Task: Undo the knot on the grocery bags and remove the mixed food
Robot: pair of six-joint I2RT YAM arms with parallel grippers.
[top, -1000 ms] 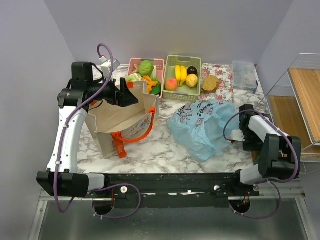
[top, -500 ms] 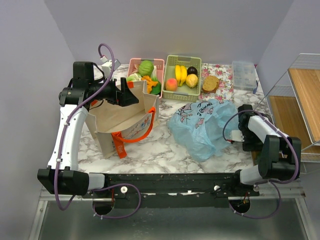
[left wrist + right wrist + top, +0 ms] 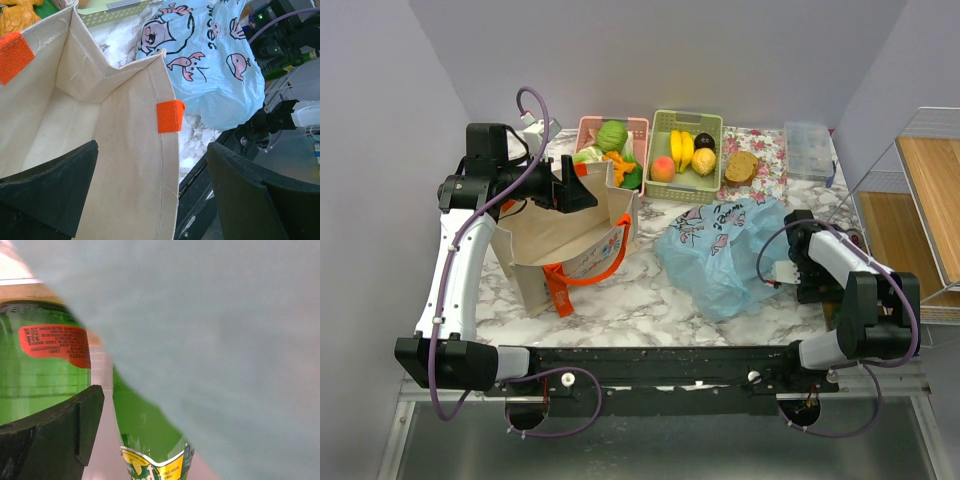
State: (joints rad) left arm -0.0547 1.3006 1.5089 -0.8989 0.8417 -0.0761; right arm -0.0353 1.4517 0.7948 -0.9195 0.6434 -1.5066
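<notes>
From above, the light blue bag (image 3: 720,255) lay crumpled right of centre on the marble table (image 3: 640,300). The right gripper (image 3: 778,278) was at its near right edge. The cabbage (image 3: 612,135) sat in the far pink basket (image 3: 586,128).

Left wrist: the left gripper (image 3: 152,150) stood spread wide astride a wall of the beige tote (image 3: 125,210), grasping nothing.

Right wrist: blue plastic hid one of the jaws, which stood wide open. Green bottles (image 3: 40,375) stood beyond.
</notes>
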